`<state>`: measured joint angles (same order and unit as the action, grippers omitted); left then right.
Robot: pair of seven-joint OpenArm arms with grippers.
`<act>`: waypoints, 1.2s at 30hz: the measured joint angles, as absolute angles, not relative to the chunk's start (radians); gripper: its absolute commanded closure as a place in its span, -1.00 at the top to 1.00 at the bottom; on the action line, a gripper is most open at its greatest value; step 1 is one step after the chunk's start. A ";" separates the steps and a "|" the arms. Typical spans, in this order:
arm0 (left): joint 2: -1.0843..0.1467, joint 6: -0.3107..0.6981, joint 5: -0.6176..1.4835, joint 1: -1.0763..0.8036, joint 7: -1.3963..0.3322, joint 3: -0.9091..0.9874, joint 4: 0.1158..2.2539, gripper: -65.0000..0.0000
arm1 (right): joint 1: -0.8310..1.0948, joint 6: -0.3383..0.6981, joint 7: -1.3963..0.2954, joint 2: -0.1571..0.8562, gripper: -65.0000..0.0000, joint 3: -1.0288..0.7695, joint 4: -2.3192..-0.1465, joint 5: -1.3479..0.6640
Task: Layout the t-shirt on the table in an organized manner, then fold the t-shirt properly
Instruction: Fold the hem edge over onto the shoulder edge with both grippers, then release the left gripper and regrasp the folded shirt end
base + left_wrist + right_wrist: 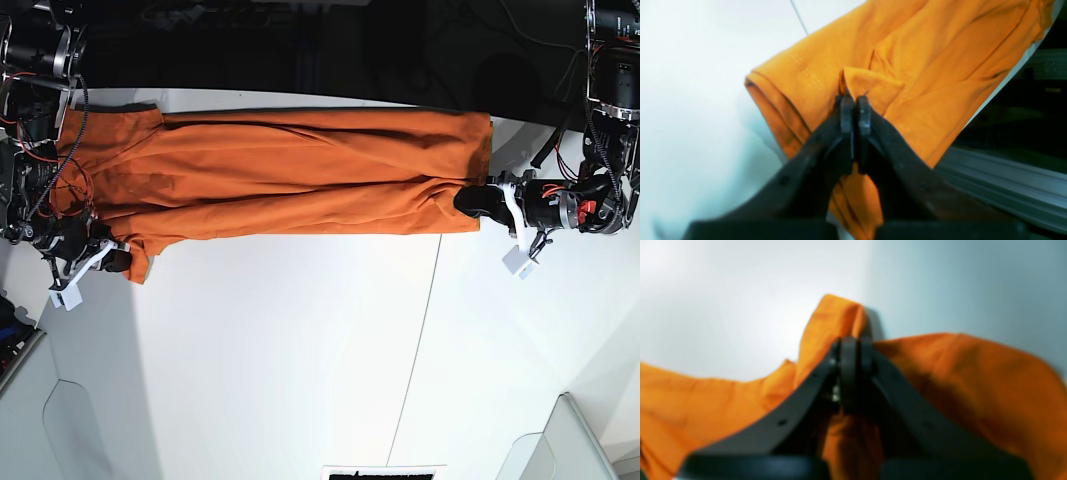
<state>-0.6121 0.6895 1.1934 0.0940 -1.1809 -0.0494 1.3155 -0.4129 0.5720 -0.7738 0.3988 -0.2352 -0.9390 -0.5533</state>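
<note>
Two wrist views show each end effector, left [855, 100] and right [853, 341], pinching the shirt [300, 170], while the base view shows it stretched long on the worktop [300, 350], so keep even tension.

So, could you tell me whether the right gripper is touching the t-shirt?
Touching. In the right wrist view the right gripper is shut on a raised fold of the t-shirt, orange cloth bunching at its tips.
</note>
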 measured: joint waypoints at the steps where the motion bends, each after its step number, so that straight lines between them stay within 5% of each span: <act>1: -0.612 0.690 1.194 0.094 -1.181 -0.049 1.316 -1.00 | -0.413 0.571 -0.811 0.398 -1.00 -0.238 -0.954 -0.570; 13: -0.612 0.690 1.181 0.094 -1.181 -0.049 1.316 -1.00 | -0.252 0.576 -1.056 0.480 -1.00 -0.397 -1.245 -0.807; 31: -0.612 0.690 1.180 0.094 -1.181 -0.049 1.316 -1.00 | 0.131 0.577 -1.061 0.490 -1.00 -0.488 -1.610 -0.833; 33: -0.612 0.690 1.181 0.094 -1.177 -0.049 1.316 -0.72 | 0.136 0.577 -1.063 0.487 -0.97 -0.488 -1.610 -0.828; 36: -0.612 0.690 1.190 0.095 -1.174 -0.049 1.315 -0.26 | 0.134 0.577 -1.060 0.484 -0.35 -0.488 -1.610 -0.822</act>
<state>-0.6125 0.6895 1.1900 0.0948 -1.1744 -0.0494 1.3151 0.1337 0.5770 -1.0599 0.4839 -0.4881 -1.6100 -0.8223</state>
